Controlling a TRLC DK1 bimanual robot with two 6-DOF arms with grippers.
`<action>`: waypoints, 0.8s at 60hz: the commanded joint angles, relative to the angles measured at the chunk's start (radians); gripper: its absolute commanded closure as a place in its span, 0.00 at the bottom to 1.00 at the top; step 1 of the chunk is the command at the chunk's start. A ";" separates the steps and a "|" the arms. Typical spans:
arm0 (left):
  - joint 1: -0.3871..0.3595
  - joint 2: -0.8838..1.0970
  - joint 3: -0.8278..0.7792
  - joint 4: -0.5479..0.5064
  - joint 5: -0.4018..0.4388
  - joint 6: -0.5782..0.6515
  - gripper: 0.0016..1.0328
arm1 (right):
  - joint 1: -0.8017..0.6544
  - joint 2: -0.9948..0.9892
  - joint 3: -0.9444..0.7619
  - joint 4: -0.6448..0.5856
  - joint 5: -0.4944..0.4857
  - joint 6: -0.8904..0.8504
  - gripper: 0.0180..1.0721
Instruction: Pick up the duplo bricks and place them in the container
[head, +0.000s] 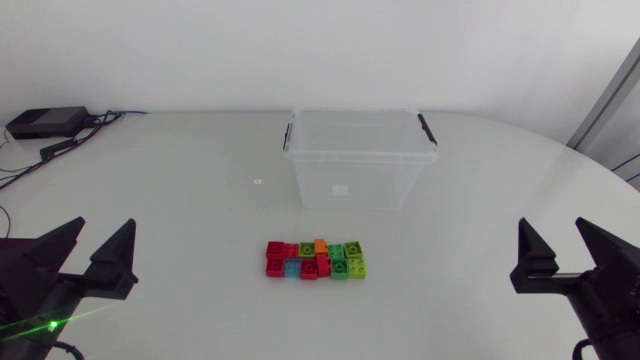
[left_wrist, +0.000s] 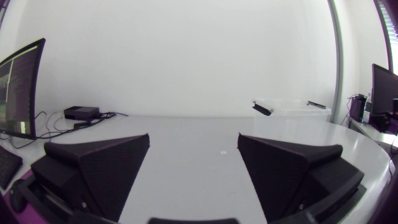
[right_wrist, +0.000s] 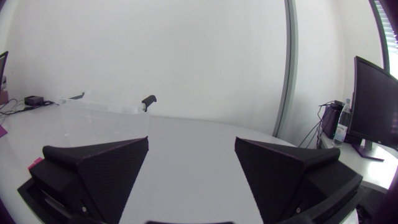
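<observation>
Matte black left tool and right tool, each with two broad wedge-shaped fingers tapering to points

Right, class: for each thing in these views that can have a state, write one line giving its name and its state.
clear plastic container: upright, no bricks inside; whether a lid is on cannot be told.
duplo bricks: clustered, some studs up and some upside down, on the table in front of the container, none picked up.
left gripper: open, empty.
right gripper: open, empty.

Clear plastic container, glossy plastic bricks, matte table.
</observation>
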 joint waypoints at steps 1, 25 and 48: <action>0.000 -0.010 -0.022 0.001 -0.007 -0.001 0.04 | -0.004 -0.005 -0.019 -0.005 -0.001 0.019 0.05; 0.005 -0.010 -0.022 -0.001 -0.007 -0.001 0.04 | 0.006 -0.005 -0.019 -0.005 -0.001 0.019 0.05; -0.005 0.128 0.094 0.050 -0.007 -0.003 0.06 | 0.079 0.033 0.067 -0.027 -0.004 0.020 0.10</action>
